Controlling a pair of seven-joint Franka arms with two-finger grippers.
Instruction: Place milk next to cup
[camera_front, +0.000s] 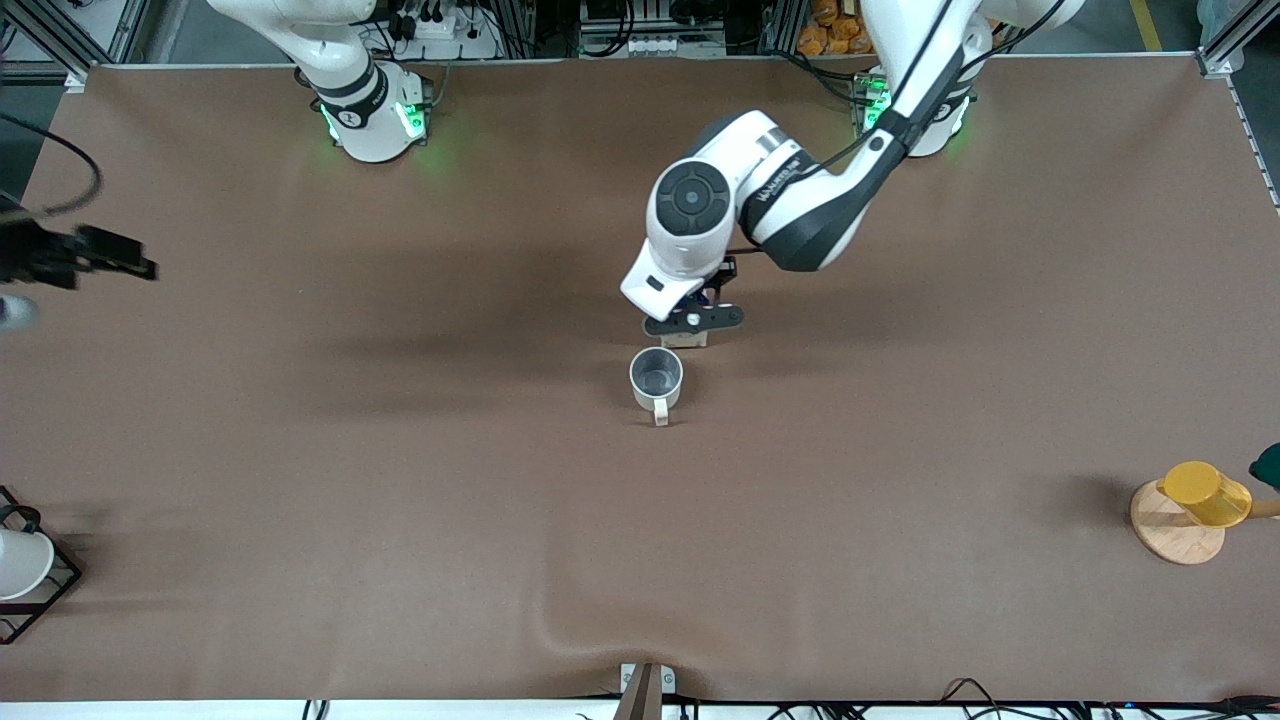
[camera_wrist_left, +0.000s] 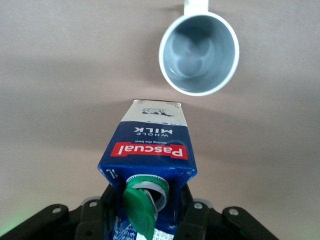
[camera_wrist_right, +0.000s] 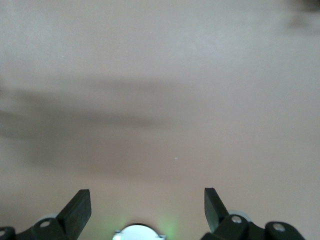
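The milk (camera_wrist_left: 150, 145), a dark-blue carton with a red label band and an open green cap, is gripped in my left gripper (camera_wrist_left: 147, 212), whose fingers (camera_wrist_left: 197, 217) press its sides. In the front view the left gripper (camera_front: 692, 320) covers most of the milk (camera_front: 686, 340). The carton is right beside the cream-white cup (camera_front: 656, 377), on the side farther from the front camera, with a small gap. The cup (camera_wrist_left: 199, 53) stands upright with a grey inside. I cannot tell whether the carton's base touches the table. My right gripper (camera_front: 110, 255) is open and empty (camera_wrist_right: 147, 210) over bare table at the right arm's end.
A yellow cup (camera_front: 1205, 495) on a round wooden base (camera_front: 1170, 535) stands near the table edge at the left arm's end. A white cup in a black wire frame (camera_front: 20, 565) stands at the right arm's end. The brown cloth has a fold (camera_front: 600, 630) near the front edge.
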